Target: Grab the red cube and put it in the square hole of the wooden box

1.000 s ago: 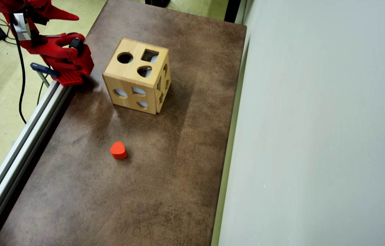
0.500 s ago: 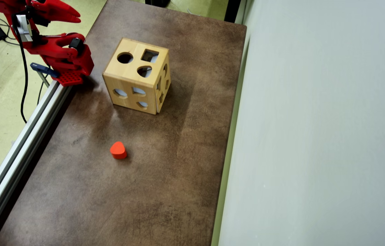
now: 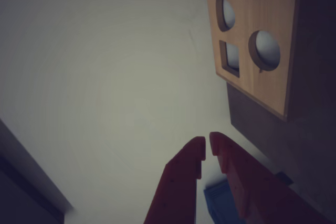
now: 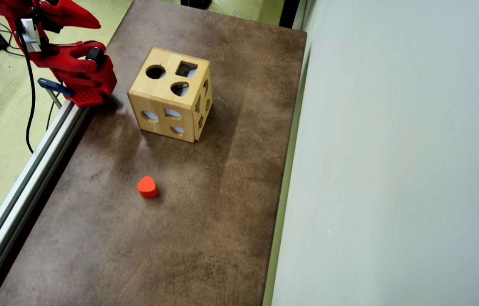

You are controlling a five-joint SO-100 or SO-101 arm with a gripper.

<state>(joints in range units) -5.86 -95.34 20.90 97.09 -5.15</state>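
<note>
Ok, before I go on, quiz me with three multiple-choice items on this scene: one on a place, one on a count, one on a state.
1. In the overhead view, where is the orange-red heart-shaped block?
A. On top of the pale wooden box
B. On the brown table, below the box and apart from it
C. Between the tool's fingers

2. How many cut-outs does the box's top face have?
A. Two
B. Five
C. Three

3. How is the red tool?
A. Shut, holding nothing
B. Wide open
C. Shut on a block

Answers:
1. B: the block lies alone on bare table.
2. C: one round, one square and one heart-shaped.
3. A: in the wrist view its tips nearly meet, with nothing between them.
</note>
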